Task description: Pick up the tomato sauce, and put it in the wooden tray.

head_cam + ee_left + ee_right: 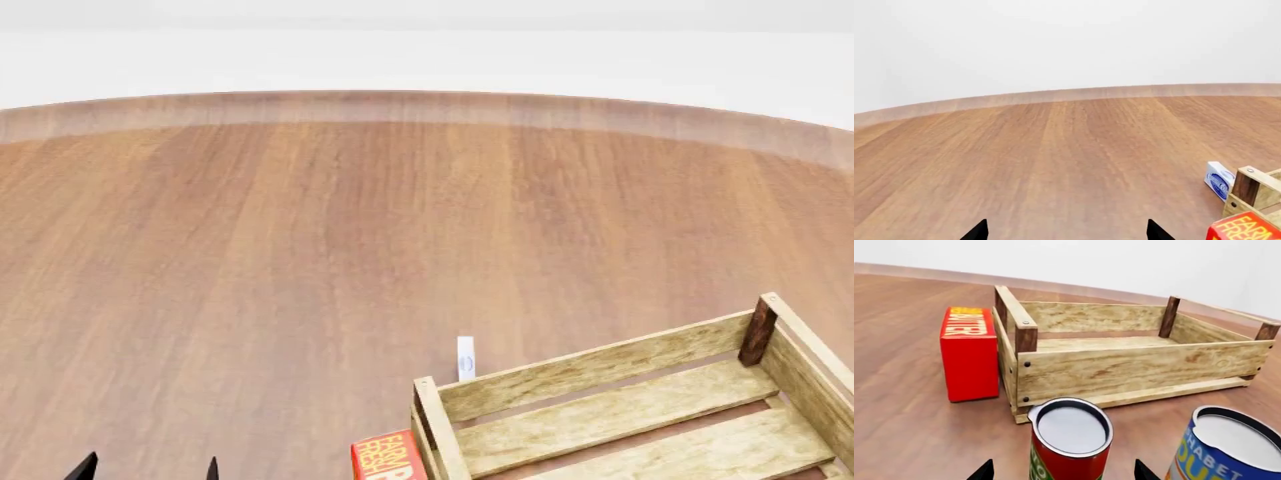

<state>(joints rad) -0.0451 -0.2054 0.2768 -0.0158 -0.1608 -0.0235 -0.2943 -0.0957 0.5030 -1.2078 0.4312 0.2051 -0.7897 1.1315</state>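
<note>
The tomato sauce (1069, 445) is a small red can with a green band and a grey-white lid. It stands upright, close in the right wrist view. My right gripper (1064, 472) is open, with one dark fingertip on each side of the can and not touching it. The wooden tray (1134, 367) is empty and lies just beyond the can. The tray also shows in the head view (587, 370) and the left wrist view (1254, 192). My left gripper (1067, 232) is open and empty over bare wood, and shows low at the left of the head view (147, 468). The can is out of the head view.
A blue-and-yellow-labelled can (1224, 450) stands right beside the tomato sauce. A red box (969, 352) stands against the tray's short end, also in the head view (387, 455). A small blue-and-white box (465, 357) lies by the tray's far corner. The wood surface ends at a curved edge (427, 105).
</note>
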